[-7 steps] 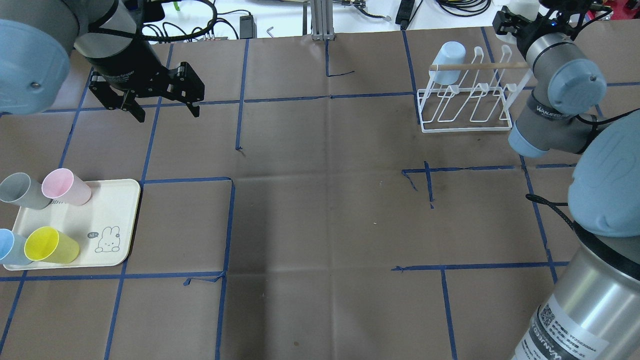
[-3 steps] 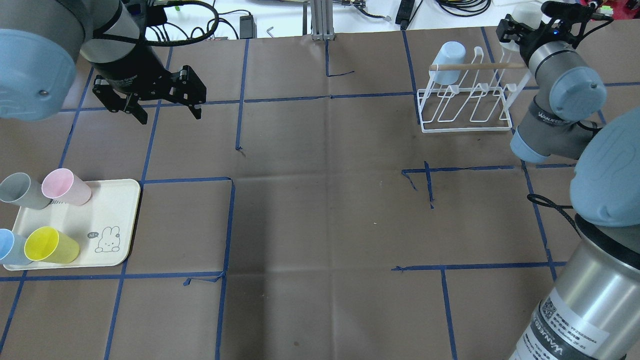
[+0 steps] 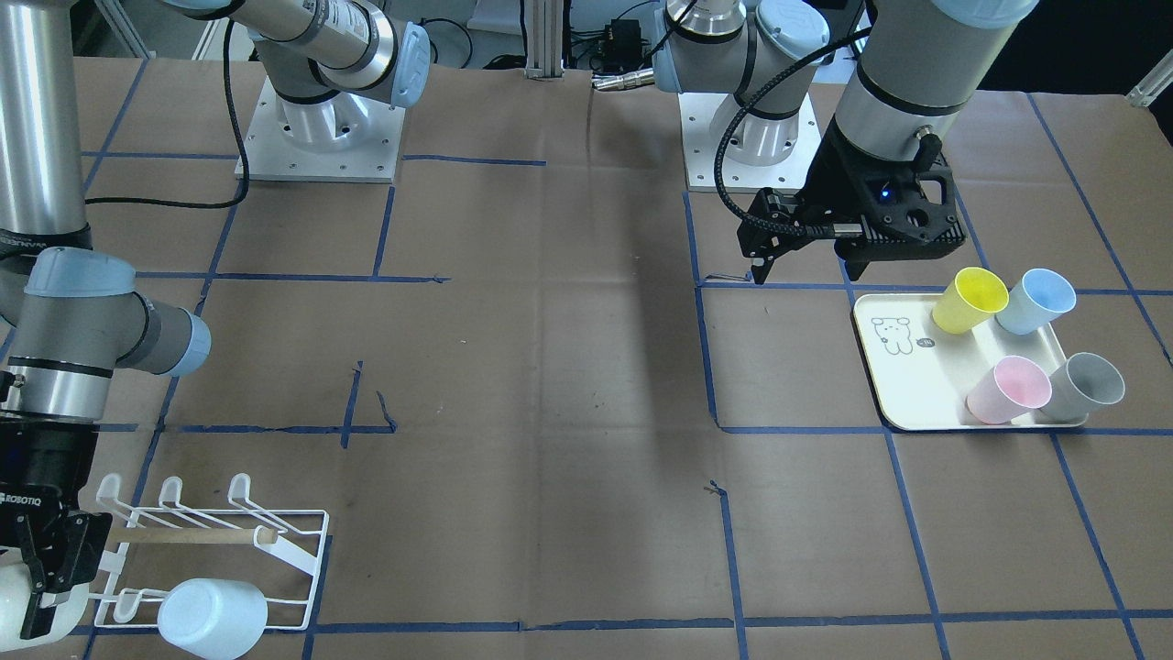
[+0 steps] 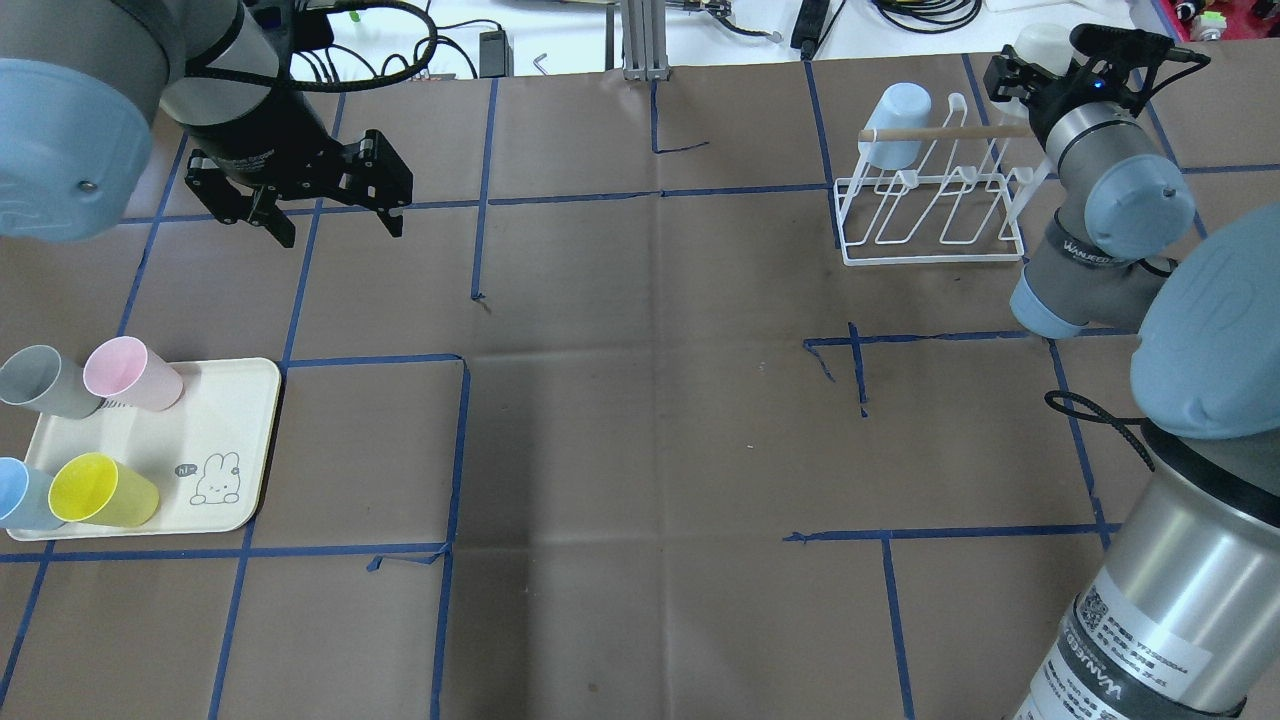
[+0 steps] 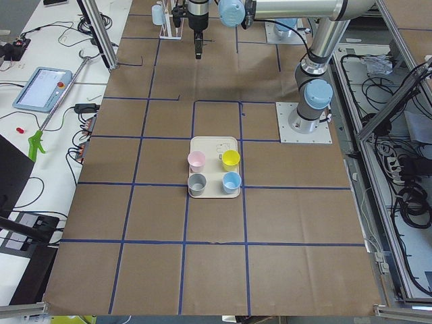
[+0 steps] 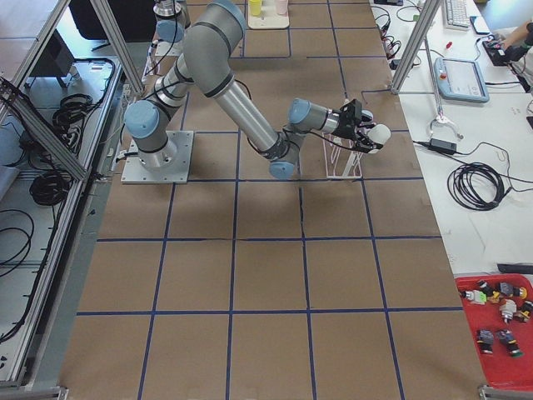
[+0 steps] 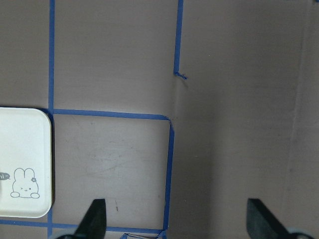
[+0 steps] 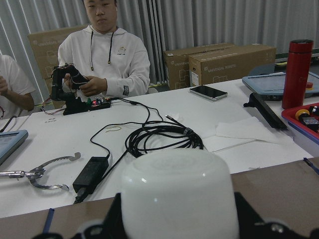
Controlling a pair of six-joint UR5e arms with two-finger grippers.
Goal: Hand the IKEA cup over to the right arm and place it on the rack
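Looking to the rack's end of the counter (image 4: 640, 420), you see the right pincer (image 4: 1045, 62) pinching the white cup (image 8: 179, 199). From the wrist camera you catch the cup filling the lower frame, a dark finger pressed on each side of it. From overhead, you see it held just past the outer end of the rack (image 4: 930, 262), near the tip of the wooden dowel (image 4: 950, 131). Whether it touches the wire, you can't tell from here. No prong carries it.

At the rack's other end you have a pale blue cup (image 4: 895, 125) hanging upside down on a prong.

Over on the other side, your left pincer (image 4: 338, 232) hangs above bare counter with its fingers spread wide and nothing between them. Its wrist camera looks straight down on brown paper and blue tape lines, with a corner of the tray (image 4: 235, 430) at the edge.

On that cream tray you have four cups standing upright: grey (image 4: 45, 380) and pink (image 4: 130, 372) at the back, blue (image 4: 20, 495) and yellow (image 4: 100, 490) nearer the robot. The left pincer is well apart from them.
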